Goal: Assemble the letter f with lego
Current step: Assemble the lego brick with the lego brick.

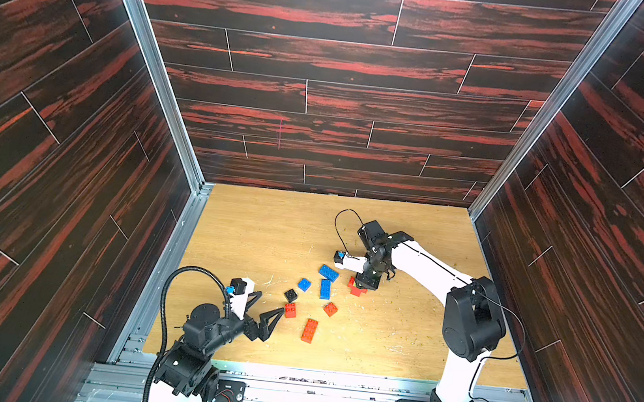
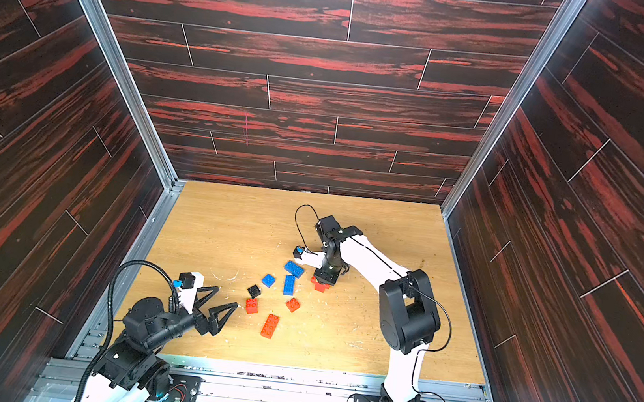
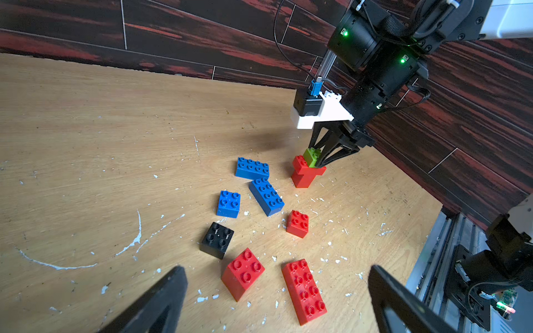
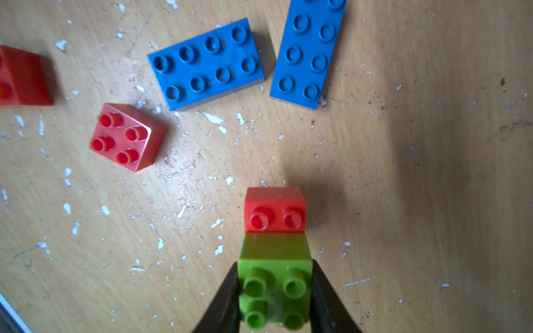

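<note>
The right gripper [image 4: 274,266] clamps the green brick [image 4: 275,288] by two opposite sides, and the brick sits on one end of a red stack [image 3: 305,176] (a squat T in the left wrist view) standing near the middle of the table [image 1: 399,343]. The left gripper [image 1: 271,302] is held well up with its jaws spread wide and nothing between them, its tips higher than a red square [image 1: 290,310]. Loose between the arms, studs up, lie a blue oblong [image 3: 252,168] just beside a second blue oblong [image 3: 266,196], a blue square [image 3: 228,203], a black square [image 3: 217,239], another red square [image 3: 297,223] and a red oblong [image 3: 304,291].
</note>
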